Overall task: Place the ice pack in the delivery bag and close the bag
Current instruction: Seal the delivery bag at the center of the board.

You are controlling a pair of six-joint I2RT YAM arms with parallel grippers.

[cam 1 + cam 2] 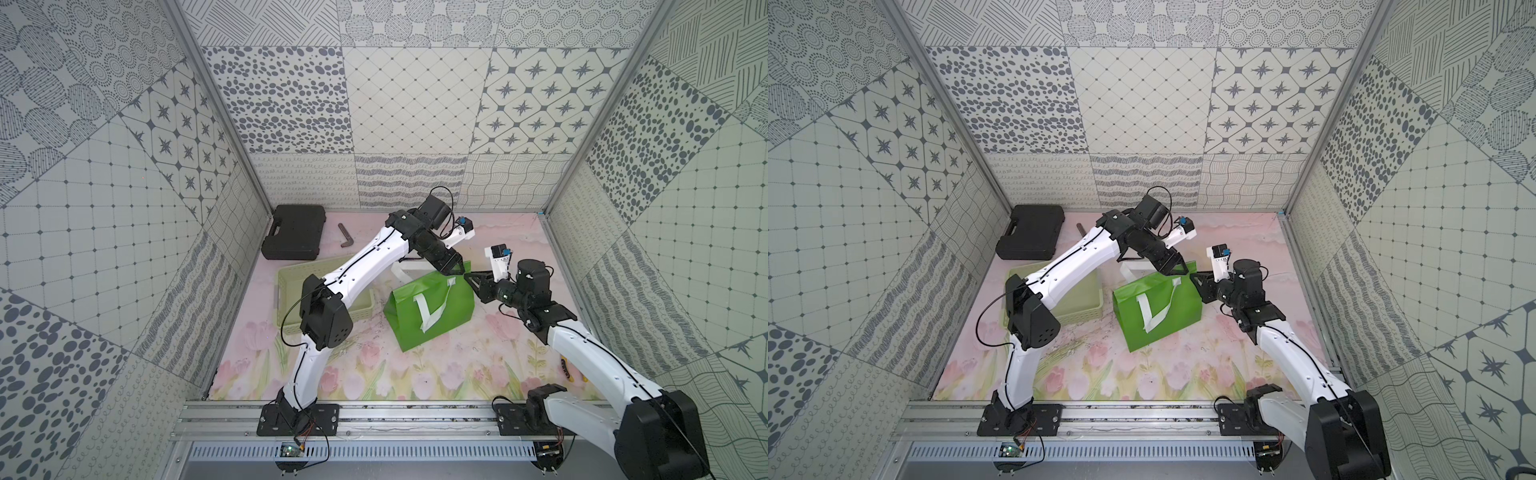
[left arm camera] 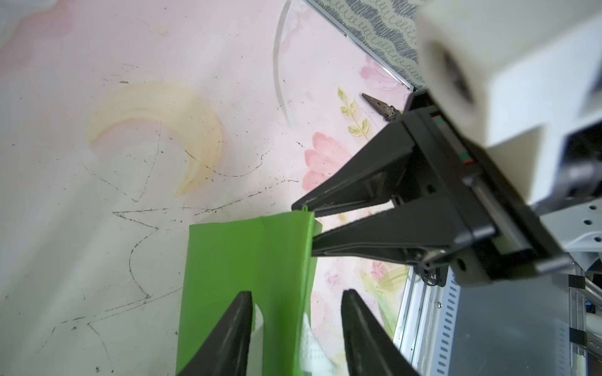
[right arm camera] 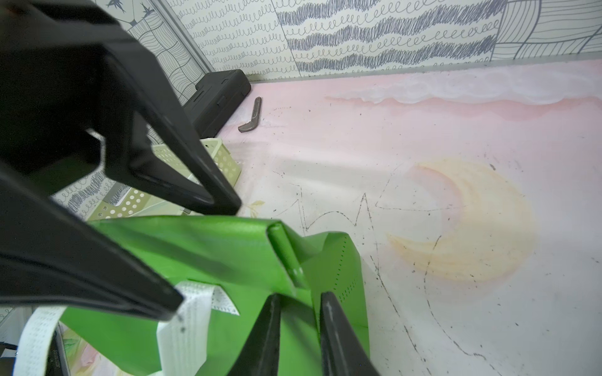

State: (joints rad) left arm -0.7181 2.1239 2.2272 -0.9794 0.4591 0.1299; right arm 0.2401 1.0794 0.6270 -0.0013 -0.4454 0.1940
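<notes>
**Bag mouth being closed, ice pack nowhere in view**

Most of the task looks done. The delivery bag (image 1: 428, 316) stands on the mat and looks filled out, with its top closed. Its silver lining shows in no view, so I judge that the mouth is being pressed shut. The ice pack cannot be found in any view. Neither gripper holds it. Whether it lies in the pale green basket (image 1: 291, 286), which the left arm largely covers, cannot be told. Fetching the pack and dropping it in are both left to do.

The right gripper (image 3: 299, 295) is clenched on the bag's upper corner, with green fabric pinched between its fingers. The left gripper (image 2: 296, 294) is released and holds nothing. Its jaws stand apart and straddle the bag's top edge, just beside the right gripper's tips. A white strap handle (image 3: 189, 312) hangs close under one of its fingers. Both grippers meet at that same corner, and the bulk of the bag spreads away below them.
</notes>
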